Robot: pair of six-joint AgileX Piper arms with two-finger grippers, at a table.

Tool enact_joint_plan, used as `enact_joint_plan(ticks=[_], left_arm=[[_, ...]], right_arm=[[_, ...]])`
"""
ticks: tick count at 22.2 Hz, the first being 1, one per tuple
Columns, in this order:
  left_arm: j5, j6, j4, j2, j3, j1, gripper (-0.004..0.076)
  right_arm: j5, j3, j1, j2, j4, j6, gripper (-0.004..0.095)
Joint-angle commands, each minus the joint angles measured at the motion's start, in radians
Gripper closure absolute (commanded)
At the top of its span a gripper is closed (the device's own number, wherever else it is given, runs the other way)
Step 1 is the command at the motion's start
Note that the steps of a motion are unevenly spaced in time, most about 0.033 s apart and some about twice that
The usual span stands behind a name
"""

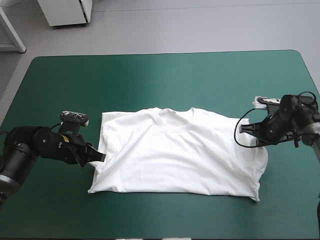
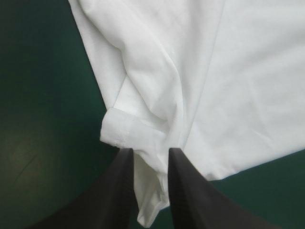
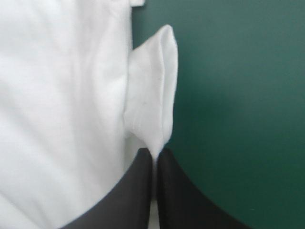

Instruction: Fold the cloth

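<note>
The white T-shirt (image 1: 180,155) lies spread flat in the middle of the table, collar toward the far edge, with its lower part folded up. At the shirt's left edge my left gripper (image 1: 98,157) hovers over the table. In the left wrist view its black fingers (image 2: 150,152) are nearly shut, with a bunched, rolled sleeve hem (image 2: 124,129) below them. My right gripper (image 1: 245,128) is at the shirt's right side. Its fingers (image 3: 155,151) are pinched on the tip of the right sleeve (image 3: 152,86), which stands up in a narrow fold.
The teal-green cover (image 1: 150,80) reaches from the collar to the table's far edge. A narrower strip of it (image 1: 165,215) lies between the shirt's hem and the near edge. Both arms reach in from the table's sides.
</note>
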Motion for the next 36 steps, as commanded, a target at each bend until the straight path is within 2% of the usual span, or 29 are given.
enact_joint_plan(ticks=[1, 3, 9, 26, 28, 30, 32, 33, 36], left_arm=[[-0.032, 0.002, -0.017, -0.019, -0.032, -0.003, 0.0535], [-0.032, 0.002, -0.017, -0.019, -0.032, -0.003, 0.0535], [-0.034, 0.002, -0.039, -0.019, -0.032, -0.003, 0.0535], [-0.036, -0.006, -0.048, -0.019, -0.032, -0.003, 0.0535], [-0.034, -0.006, -0.048, -0.019, -0.032, -0.003, 0.0535], [-0.034, -0.006, -0.048, -0.019, -0.032, -0.003, 0.0535], [-0.034, -0.006, -0.048, -0.019, -0.032, -0.003, 0.0535], [-0.034, -0.006, -0.048, -0.019, -0.032, -0.003, 0.0535], [-0.024, -0.006, -0.048, -0.019, -0.032, -0.003, 0.0535]], right_arm=[[0.039, -0.046, -0.003, -0.052, 0.155, -0.083, 0.0924], [0.056, -0.046, 0.033, -0.052, 0.215, -0.117, 0.0924], [0.002, -0.046, 0.185, -0.033, 0.226, -0.111, 0.0924], [-0.034, -0.046, 0.198, 0.142, 0.275, -0.132, 0.0919], [-0.010, -0.048, 0.198, 0.137, 0.279, -0.138, 0.0837], [0.021, -0.064, 0.198, 0.118, 0.303, -0.148, 0.0596], [0.046, -0.081, 0.198, 0.104, 0.306, -0.148, 0.0430], [0.057, -0.086, 0.198, 0.100, 0.304, -0.148, 0.0402], [0.080, -0.093, 0.198, 0.042, 0.273, -0.146, 0.0429]])
